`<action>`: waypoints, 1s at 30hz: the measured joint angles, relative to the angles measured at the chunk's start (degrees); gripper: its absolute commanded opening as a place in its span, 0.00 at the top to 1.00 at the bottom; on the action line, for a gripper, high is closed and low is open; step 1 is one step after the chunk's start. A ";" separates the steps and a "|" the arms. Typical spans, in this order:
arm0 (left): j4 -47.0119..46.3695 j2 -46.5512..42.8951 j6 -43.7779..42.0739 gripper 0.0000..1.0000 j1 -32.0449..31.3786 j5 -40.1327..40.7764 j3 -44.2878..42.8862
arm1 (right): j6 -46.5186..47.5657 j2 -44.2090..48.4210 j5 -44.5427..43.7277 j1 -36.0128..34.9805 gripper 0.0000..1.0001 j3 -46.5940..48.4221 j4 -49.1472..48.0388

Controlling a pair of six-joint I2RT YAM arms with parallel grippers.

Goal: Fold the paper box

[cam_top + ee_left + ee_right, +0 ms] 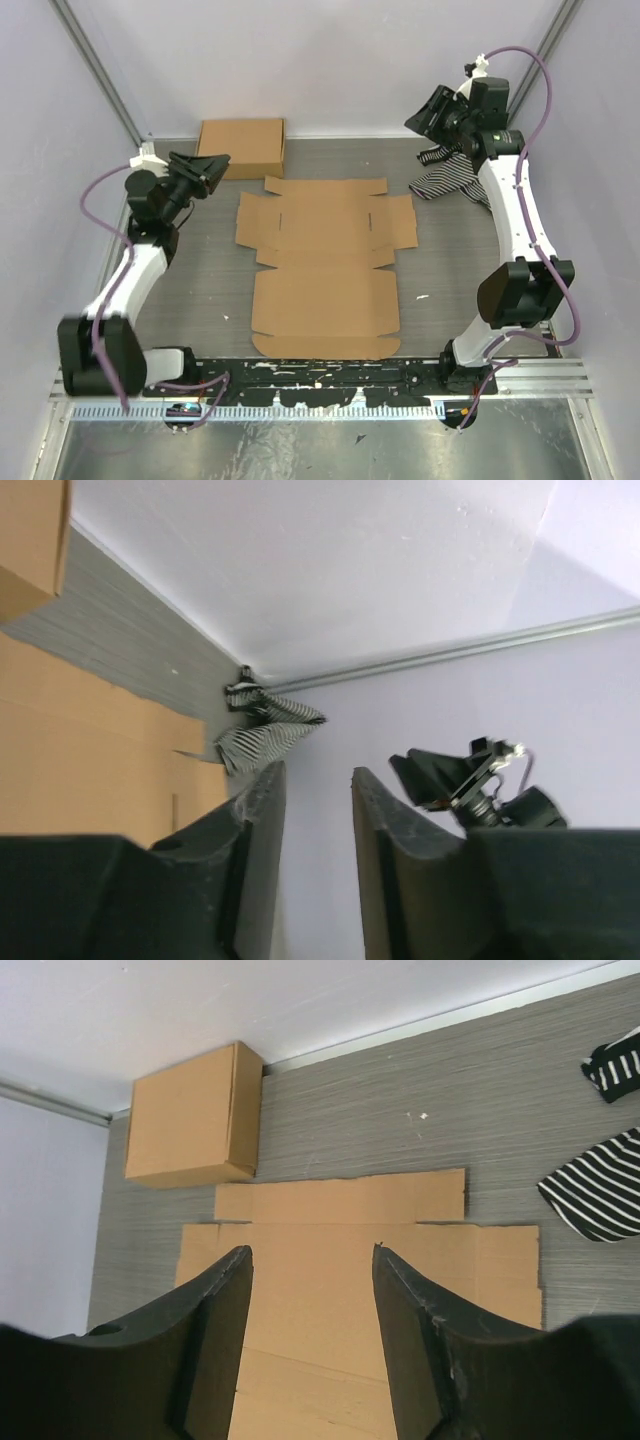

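The paper box [325, 265] lay flat and unfolded on the table [200, 295]; the left gripper [212, 168] and the right gripper [425, 115] hung raised at either side, both released, grasping nothing.

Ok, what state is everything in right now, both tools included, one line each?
paper box: flat, fully unfolded, no flaps raised
small cardboard box: assembled and closed
striped cloth: crumpled in a heap
left tool: open, holding nothing
right tool: open, holding nothing, raised at the right
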State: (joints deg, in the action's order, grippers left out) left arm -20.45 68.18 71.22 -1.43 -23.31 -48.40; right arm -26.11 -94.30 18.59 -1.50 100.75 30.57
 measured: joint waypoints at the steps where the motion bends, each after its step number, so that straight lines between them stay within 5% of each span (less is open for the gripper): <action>1: -5.38 3.76 3.45 0.56 0.74 -1.97 1.11 | 0.55 -0.35 -0.39 0.04 0.43 0.63 0.50; 3: -13.90 13.03 8.90 0.51 1.31 -6.58 0.35 | 1.42 -0.96 -0.81 -0.20 0.42 1.53 1.49; 6: -13.84 24.68 10.97 0.39 0.09 -14.62 -5.46 | 2.49 -2.64 -0.87 -1.11 0.42 3.41 3.32; 9: 6.03 25.29 -1.31 0.22 -2.78 -14.67 -14.36 | 3.58 -7.28 -1.22 -1.92 0.40 9.03 7.45; 12: 30.18 25.35 -18.97 0.21 -8.57 -3.23 -32.13 | 4.50 -13.03 -2.08 -2.64 0.25 15.39 10.97; 16: 48.19 25.44 -35.23 0.21 -15.67 8.83 -50.53 | 5.22 -19.76 -3.96 -3.43 0.23 19.78 15.28; 30: 66.01 42.16 -41.35 0.24 -14.27 19.21 -55.47 | 6.40 -35.08 -8.22 -4.44 0.33 22.86 18.88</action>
State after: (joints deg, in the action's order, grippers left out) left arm 45.56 110.34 29.87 -15.70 -4.10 -103.88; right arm -19.70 -129.38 10.37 -5.93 123.61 49.45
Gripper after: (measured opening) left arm 0.765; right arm 0.687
